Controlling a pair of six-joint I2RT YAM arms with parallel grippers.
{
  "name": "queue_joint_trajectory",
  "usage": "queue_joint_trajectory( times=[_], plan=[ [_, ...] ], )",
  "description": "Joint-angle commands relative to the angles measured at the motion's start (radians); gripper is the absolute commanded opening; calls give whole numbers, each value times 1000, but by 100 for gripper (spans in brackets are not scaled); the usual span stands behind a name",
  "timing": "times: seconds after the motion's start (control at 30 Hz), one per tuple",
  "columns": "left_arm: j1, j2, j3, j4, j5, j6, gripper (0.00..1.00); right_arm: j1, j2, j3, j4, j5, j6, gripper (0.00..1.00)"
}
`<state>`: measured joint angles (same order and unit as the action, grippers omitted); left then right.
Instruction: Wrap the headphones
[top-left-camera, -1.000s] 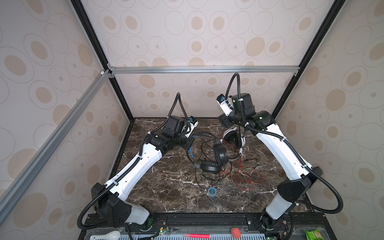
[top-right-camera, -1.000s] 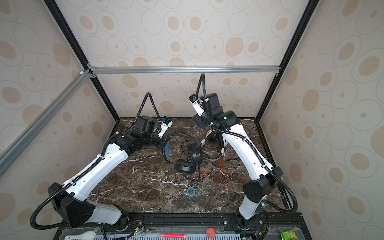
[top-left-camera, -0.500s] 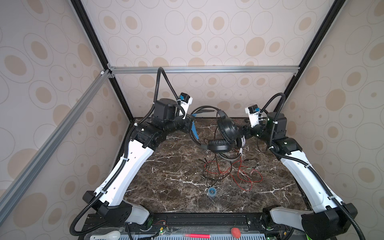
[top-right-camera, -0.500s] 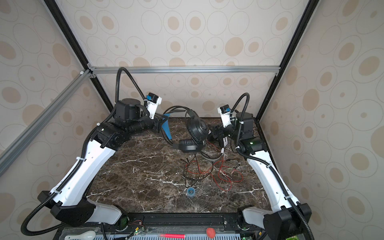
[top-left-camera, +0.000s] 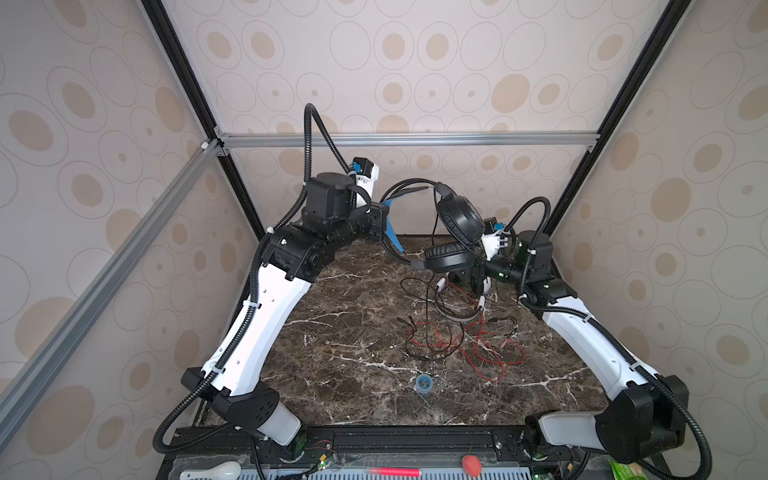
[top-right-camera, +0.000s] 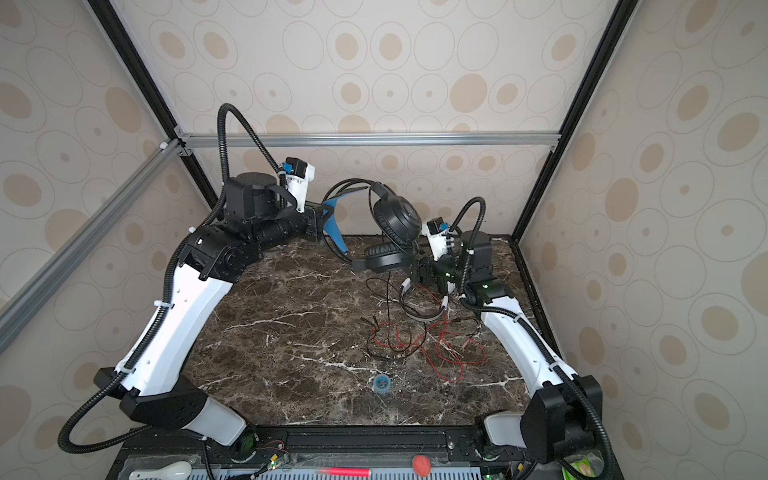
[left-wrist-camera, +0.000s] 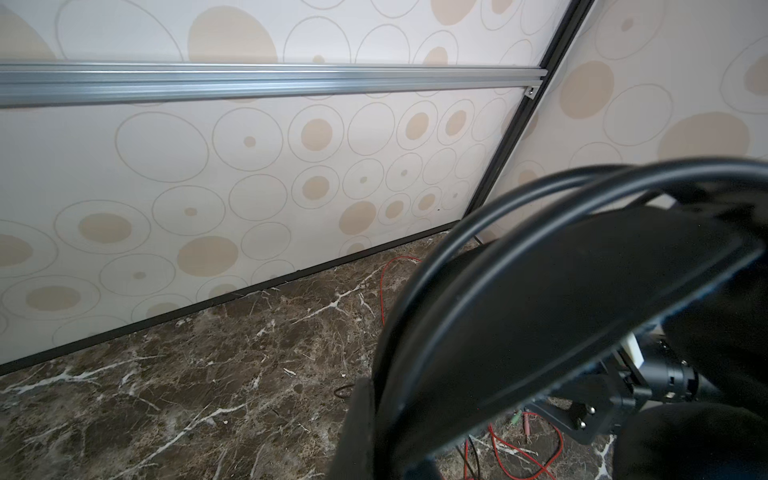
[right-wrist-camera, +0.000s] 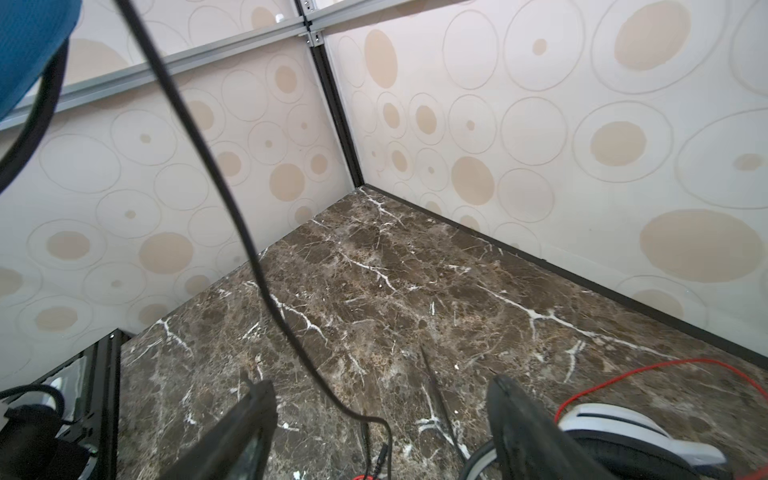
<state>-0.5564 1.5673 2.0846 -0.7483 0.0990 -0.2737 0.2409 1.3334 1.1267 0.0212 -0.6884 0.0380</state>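
- The left tool (top-left-camera: 385, 223) is clenched on the black headphones (top-left-camera: 459, 216), gripping the headband at its blue inner strap, seen in both top views (top-right-camera: 395, 218).
- The black headphones hang in the air above the back of the bench (top-left-camera: 332, 332). One ear cup stands upright and the other lies flat just below it.
- In the left wrist view the black headband (left-wrist-camera: 540, 291) fills the near side, blurred and dark.
- The black cord (right-wrist-camera: 249, 249) drops from the lifted pair to the bench and ends among loose loops there (top-left-camera: 428, 299).
- The right tool (right-wrist-camera: 382, 424) is released: its fingers (right-wrist-camera: 249, 432) stand wide apart low over the bench, grasping nothing. The black cord runs down between them.
- The white headphones (right-wrist-camera: 615, 422) lie on the bench at the back right, just beside the right tool. Whether they touch is probably not decidable, since the black ear cups hide that spot in both top views.
- The red cord (top-left-camera: 494, 357) sprawls in loose loops on the bench in front of the white pair, tangled with black cord.
- A small blue ring (top-left-camera: 422, 382) lies near the front, well apart from both pairs.
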Motion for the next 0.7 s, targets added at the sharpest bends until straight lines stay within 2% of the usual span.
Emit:
queue_joint_trajectory(
  times=[0.0, 0.3, 0.47, 0.67],
  plan=[
    [-2, -7, 71, 65, -12, -69, 0, 13, 14, -34, 73, -80, -7, 82],
    [-3, 15, 102, 37, -37, -85, 0, 34, 130, -36, 201, -95, 26, 81],
    [-2, 4, 82, 62, -38, -99, 0, 94, 183, -22, 257, -99, 49, 81],
    [-3, -3, 70, 85, -33, -110, 0, 119, 252, -48, 384, -92, 125, 80]
  ],
)
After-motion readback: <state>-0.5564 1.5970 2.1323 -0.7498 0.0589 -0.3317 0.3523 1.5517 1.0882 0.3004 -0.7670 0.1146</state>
